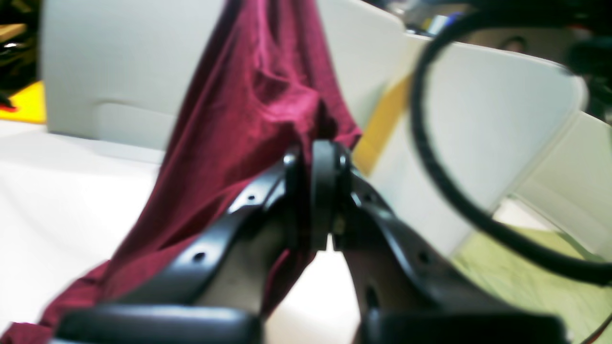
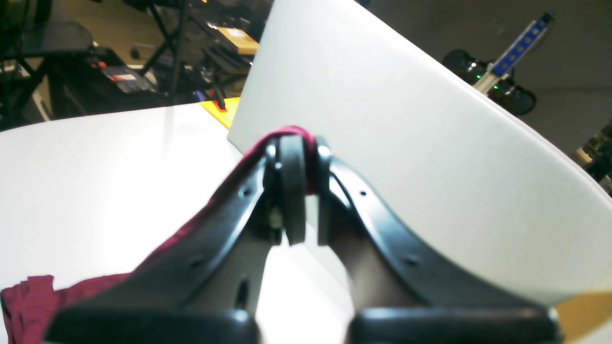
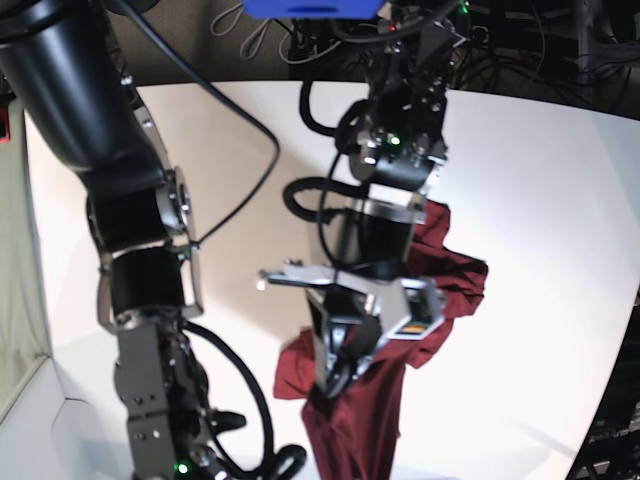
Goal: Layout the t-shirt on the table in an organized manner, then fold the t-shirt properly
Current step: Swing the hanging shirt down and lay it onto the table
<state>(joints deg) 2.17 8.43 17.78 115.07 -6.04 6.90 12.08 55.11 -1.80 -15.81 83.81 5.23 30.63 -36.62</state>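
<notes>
We see the left gripper (image 1: 319, 157) from behind, its two black fingers (image 1: 325, 191) pressed together on a fold of the t-shirt (image 1: 248, 110). The maroon cloth rises above the pinch and also drapes down to the left — its lower end lies on the white table (image 1: 62, 200). A black cable (image 1: 430, 157) loops across the right side, in front of blurred white panels (image 1: 497, 114) — with a yellow strip (image 1: 382, 124) between them.

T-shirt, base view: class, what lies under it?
The white table lies under the t-shirt. The left arm hides its middle; whatever is beneath the bunched cloth is covered.
</notes>
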